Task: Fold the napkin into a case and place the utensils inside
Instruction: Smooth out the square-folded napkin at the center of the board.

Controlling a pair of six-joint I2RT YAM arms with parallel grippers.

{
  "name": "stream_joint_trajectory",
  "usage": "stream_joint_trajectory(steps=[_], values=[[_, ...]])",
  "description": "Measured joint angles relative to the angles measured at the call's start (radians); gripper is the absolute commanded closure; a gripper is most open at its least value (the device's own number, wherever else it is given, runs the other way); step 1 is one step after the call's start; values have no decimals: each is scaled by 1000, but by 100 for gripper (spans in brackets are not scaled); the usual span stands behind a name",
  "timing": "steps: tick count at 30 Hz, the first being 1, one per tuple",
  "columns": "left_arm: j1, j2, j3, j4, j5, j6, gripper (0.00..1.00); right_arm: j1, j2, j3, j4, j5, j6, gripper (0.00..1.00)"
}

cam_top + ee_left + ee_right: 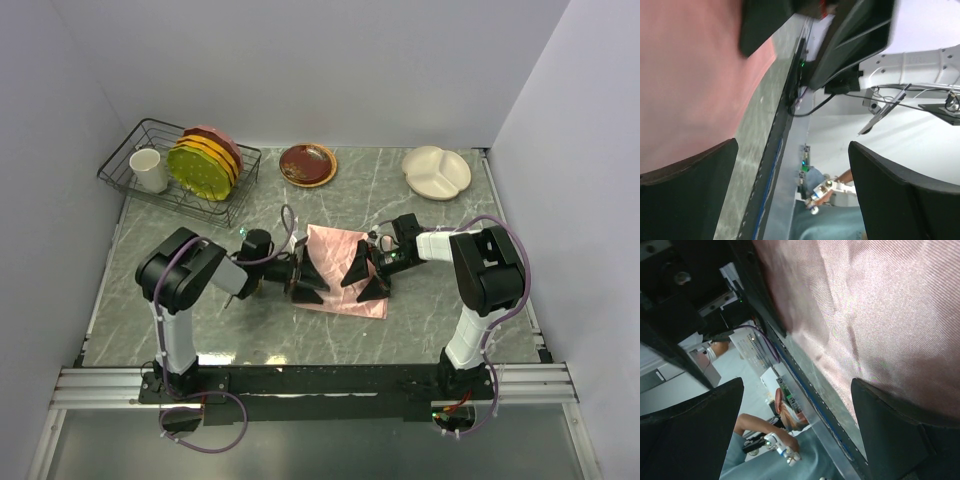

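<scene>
Napkin point(338, 272) lies flat at centre of tabletop point(440, 300), between the two arms, folded to a rough rectangle. Long axis runs far-to-near, w/ near end skewed a bit to the right.

Left fingers point(307, 293) are spread wide w/ nothing gripped, tips over the cloth's left half, one nearer and one farther. In the left wrist view one finger point(687, 190) sits low beside the pink satin.

Right fingers point(376, 289) are likewise spread wide and hold nothing, tips over the cloth's right side. In the right wrist view pink cloth fills the upper gap btwn them.

Can't tell if any tip presses the cloth or sits just above it.
</scene>
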Motion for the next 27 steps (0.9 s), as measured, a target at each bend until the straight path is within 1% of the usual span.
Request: stream_joint_trajectory(steps=[2,4,6,9,12,18,24,27], values=[[4,-34,51,-89,-5,37,1,0,0,0,0,0,0,1],[10,-57,135,-140,-11,69,1,0,-2,0,-1,1,0,1],[24,-59,212,-151,-22,82,1,0,-2,0,-1,2,0,1],[46,-27,281,-105,-27,69,1,0,-3,0,-2,3,1,1],[66,47,318,-83,-32,55,1,0,-3,0,-2,3,1,1],[89,199,340,-98,-35,35,1,0,-3,3,-7,6,2,1],[103,216,389,-129,-25,45,1,0,-8,-1,-4,6,5,2],[104,200,440,-256,-27,130,1,2,-43,-2,-19,37,-6,2]])
